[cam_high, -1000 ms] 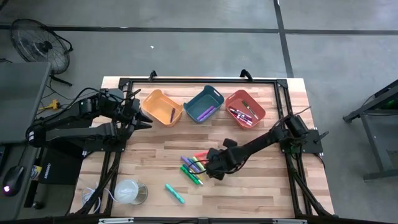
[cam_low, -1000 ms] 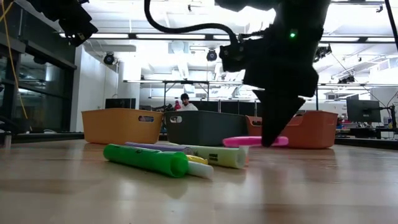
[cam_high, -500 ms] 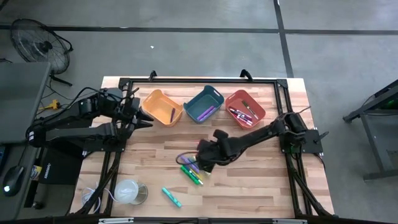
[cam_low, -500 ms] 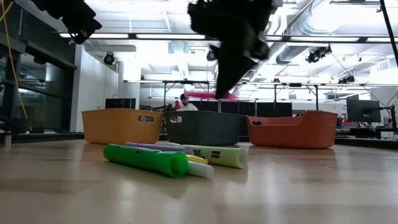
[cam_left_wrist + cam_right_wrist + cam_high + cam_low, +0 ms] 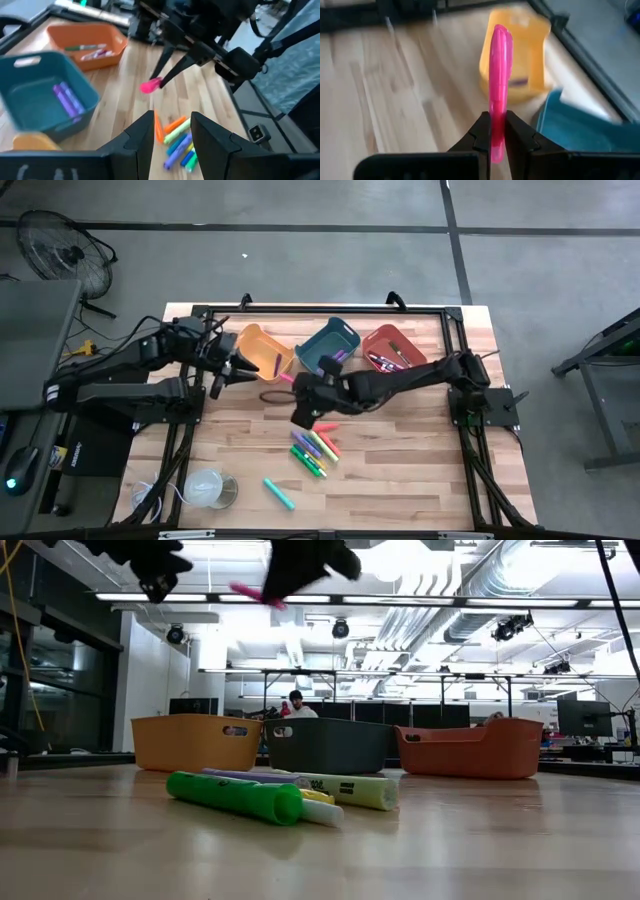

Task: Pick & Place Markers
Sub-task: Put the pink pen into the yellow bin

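Your right gripper (image 5: 492,137) fingers pinch a pink marker (image 5: 499,85), carried high near the yellow bin (image 5: 520,55); left gripper (image 5: 171,132) fingers stand apart, empty. Centre over your chosen bin before letting go

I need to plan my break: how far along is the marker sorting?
Partly done. Markers already lie in the yellow bin, the blue bin and the red bin. In hand: the right tool holds a pink marker in the air near the yellow bin; the left tool waits open beside it. Left: a cluster of markers and one green marker on the table.
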